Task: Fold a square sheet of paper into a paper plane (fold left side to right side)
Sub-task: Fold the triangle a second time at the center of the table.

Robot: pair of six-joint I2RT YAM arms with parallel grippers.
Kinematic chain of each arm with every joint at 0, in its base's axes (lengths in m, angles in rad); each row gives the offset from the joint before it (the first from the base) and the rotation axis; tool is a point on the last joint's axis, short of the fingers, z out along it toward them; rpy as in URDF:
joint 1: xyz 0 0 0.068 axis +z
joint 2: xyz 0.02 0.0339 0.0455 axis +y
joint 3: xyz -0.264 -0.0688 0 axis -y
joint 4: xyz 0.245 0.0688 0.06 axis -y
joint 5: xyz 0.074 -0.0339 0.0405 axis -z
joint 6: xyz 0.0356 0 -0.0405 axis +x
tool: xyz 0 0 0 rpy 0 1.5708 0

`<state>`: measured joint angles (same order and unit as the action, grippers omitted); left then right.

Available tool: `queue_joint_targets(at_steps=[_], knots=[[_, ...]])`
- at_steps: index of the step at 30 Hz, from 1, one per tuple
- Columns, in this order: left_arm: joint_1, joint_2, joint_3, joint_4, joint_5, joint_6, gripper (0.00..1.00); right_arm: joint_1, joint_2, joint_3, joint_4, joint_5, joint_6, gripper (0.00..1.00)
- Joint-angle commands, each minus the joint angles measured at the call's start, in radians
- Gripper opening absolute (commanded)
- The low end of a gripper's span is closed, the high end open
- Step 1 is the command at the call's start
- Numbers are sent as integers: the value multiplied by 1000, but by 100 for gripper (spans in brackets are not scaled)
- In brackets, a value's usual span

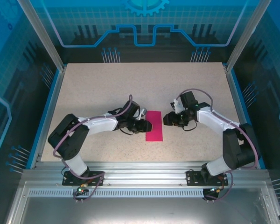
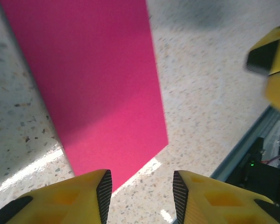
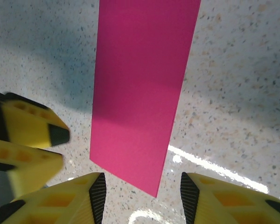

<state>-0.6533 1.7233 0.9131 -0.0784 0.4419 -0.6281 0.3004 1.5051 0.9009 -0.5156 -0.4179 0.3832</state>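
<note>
Speckled bench (image 1: 107, 84) carries the pink sheet of paper (image 1: 154, 125) at centre, flat, a narrow folded strip. Left tool (image 1: 146, 126) sits at its nine o'clock, right tool (image 1: 167, 119) at three, both spread, pinching nothing, seemingly poised to reach either long edge.

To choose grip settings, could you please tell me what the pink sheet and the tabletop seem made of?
Pink sheet: apparently thin matte paper; it lies flat with crisp edges and no gloss. Tabletop: speckled beige stone-look surface, perhaps laminate; smooth, slightly glossy, as bright light streaks reflect off it.
</note>
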Motion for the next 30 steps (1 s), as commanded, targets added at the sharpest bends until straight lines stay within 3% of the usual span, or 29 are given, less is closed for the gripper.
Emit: queue_joint_targets(at_steps=[1, 10, 16, 30], knots=[[-12, 56, 32, 17, -5, -24, 44, -5, 34, 35, -17, 16, -14, 49], [-11, 113, 46, -13, -34, -11, 44, -5, 96, 41, -4, 29, -11, 50], [-12, 96, 22, -37, -57, -2, 44, -13, 167, 78, 71, -22, -14, 55], [-12, 80, 0, -26, -62, -7, 44, -22, 391, 238, 218, -102, -18, 56]])
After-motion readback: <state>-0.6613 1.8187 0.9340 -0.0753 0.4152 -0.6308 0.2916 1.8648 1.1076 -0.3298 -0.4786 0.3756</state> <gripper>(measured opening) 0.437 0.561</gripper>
